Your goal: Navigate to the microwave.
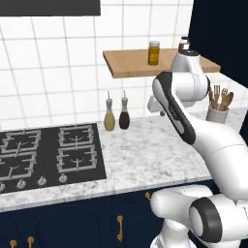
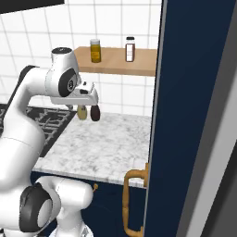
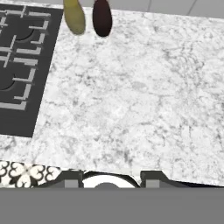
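Microwave isn't anywhere I can see; driving on, the arm could clip the tall navy cabinet [image 2: 199,115]. Gripper [image 3: 111,178] hangs over marble counter [image 3: 131,96], finger gap I can't tell.

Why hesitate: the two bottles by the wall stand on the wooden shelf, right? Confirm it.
Not right. The two bottles stand on the marble counter by the wall, beside the stove; the left base view shows it. The wooden shelf holds jars instead.
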Motion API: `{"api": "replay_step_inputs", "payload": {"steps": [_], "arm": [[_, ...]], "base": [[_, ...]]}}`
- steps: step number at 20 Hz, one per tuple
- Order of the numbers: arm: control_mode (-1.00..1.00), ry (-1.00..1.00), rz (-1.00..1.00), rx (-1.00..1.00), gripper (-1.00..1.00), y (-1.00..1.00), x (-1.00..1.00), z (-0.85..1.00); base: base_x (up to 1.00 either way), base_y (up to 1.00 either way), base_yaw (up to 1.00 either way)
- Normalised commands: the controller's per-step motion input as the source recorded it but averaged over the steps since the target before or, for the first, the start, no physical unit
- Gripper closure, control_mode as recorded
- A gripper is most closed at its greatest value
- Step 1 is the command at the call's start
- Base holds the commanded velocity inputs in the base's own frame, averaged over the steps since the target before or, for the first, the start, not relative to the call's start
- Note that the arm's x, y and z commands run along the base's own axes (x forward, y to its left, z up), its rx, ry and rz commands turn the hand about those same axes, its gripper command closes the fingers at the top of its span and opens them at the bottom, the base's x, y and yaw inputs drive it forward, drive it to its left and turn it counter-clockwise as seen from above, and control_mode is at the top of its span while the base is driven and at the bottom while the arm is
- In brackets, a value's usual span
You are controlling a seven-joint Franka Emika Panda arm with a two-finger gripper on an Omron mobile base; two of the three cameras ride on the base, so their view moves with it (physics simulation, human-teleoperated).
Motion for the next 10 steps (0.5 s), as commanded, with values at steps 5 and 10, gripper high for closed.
{"api": "replay_step_inputs", "payload": {"steps": [5,10], "arm": [[-1.00,0.00,0.00,0.00,-1.00,0.00,-0.45,-0.08],[-1.00,-0.01,0.00,0.00,-1.00,0.00,-0.86,-0.31]], "base": [[0.00,0.00,0.00],[0.00,0.00,0.00]]}}
